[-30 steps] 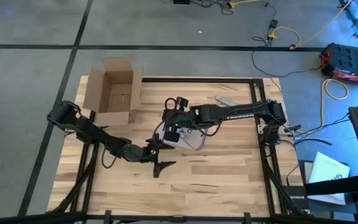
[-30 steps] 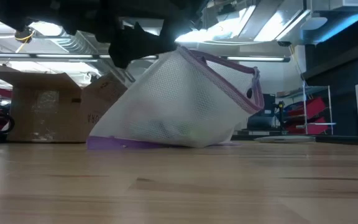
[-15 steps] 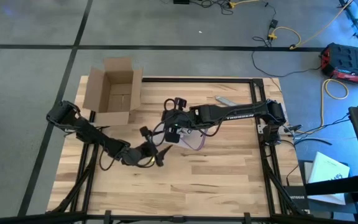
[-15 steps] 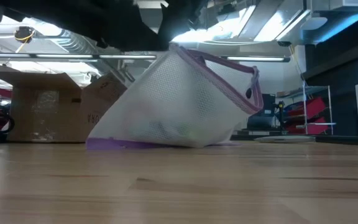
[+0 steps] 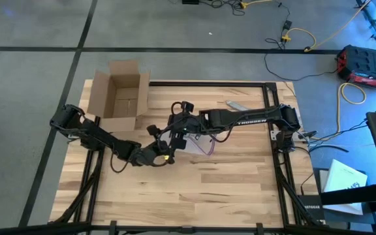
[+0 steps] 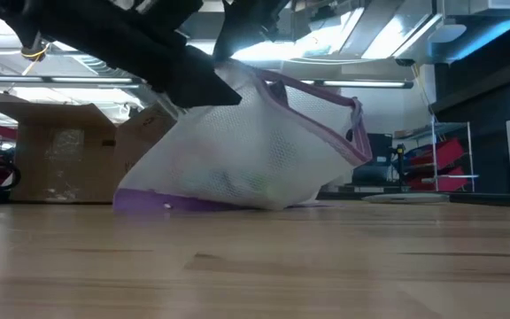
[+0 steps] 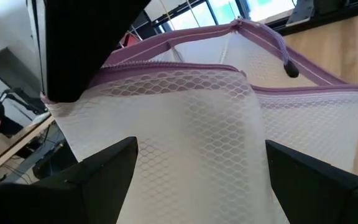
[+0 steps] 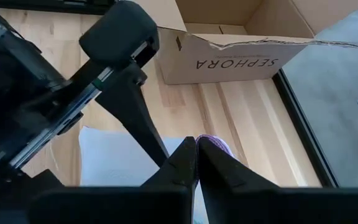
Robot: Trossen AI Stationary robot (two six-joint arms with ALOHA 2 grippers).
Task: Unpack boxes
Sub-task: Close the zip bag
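Left gripper [image 5: 165, 155] has moved up against the mesh bag [image 6: 255, 151], fingers spread wide astride it. Right gripper [image 5: 180, 138] pinches the bag's top edge. Open box [image 5: 119, 96] sits at 11 o'clock, nearer the left arm.

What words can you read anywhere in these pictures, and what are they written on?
"SEPHORA": black letters on a flap of the open brown box, seen upside down in the right wrist view.
Pale lettering on the right arm in the high view: "TROSSEN".
"NETGEAR": on the black device at the table's right edge in the high view.
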